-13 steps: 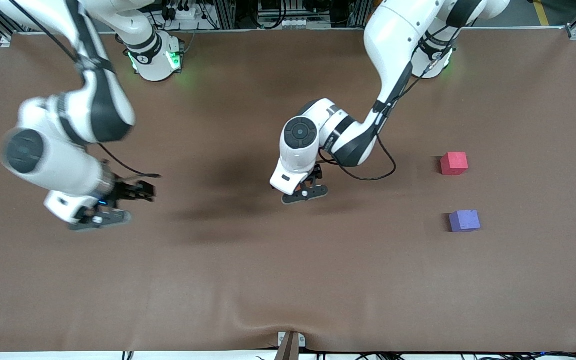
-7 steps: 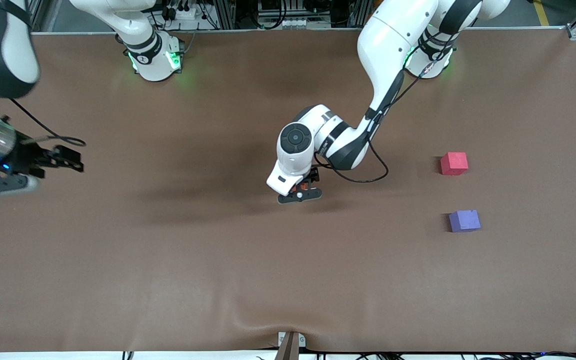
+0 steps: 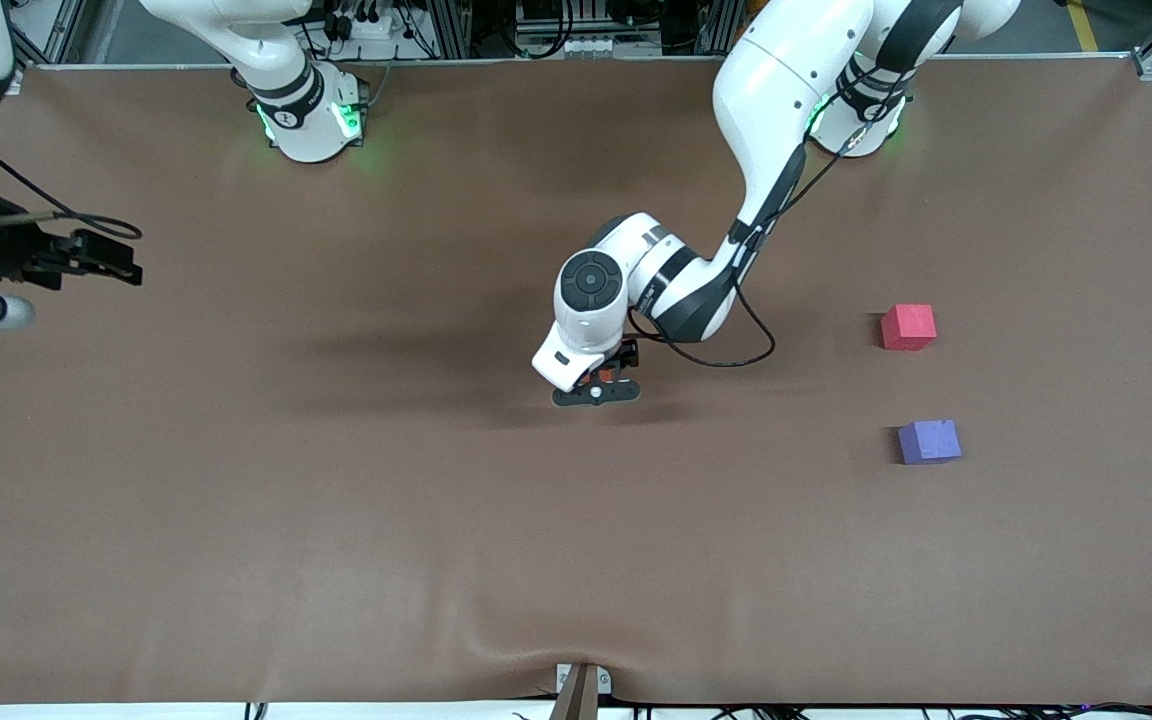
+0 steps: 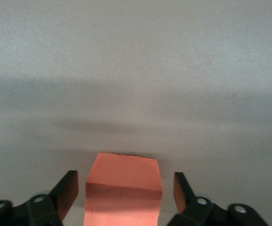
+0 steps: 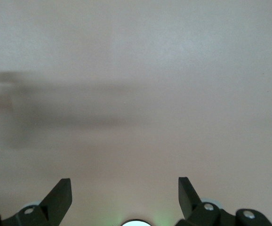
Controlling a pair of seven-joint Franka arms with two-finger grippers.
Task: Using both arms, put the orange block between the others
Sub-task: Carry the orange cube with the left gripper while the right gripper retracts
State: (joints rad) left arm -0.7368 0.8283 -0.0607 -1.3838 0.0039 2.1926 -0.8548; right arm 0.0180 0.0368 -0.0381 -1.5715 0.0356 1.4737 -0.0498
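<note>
The orange block (image 4: pixel 124 186) rests on the brown table near its middle, between the fingers of my left gripper (image 4: pixel 125 188). A thin gap shows on each side of the block, so the gripper is open around it. From the front, the left gripper (image 3: pixel 598 388) is low over the table and hides most of the block. The others, a pinkish-red cube (image 3: pixel 908 327) and a purple-blue cube (image 3: pixel 929 441), lie apart toward the left arm's end, the purple one nearer the camera. My right gripper (image 3: pixel 126 262) hangs open and empty at the right arm's end, seen also in its wrist view (image 5: pixel 125 193).
The brown mat (image 3: pixel 436 560) covers the whole table. Both arm bases (image 3: pixel 311 115) stand along the edge farthest from the camera. A small bracket (image 3: pixel 581 685) sits at the table's near edge.
The right arm has swung away from the table's middle out to its own end. The left gripper has come down around the orange block and its fingers have drawn in a little.
</note>
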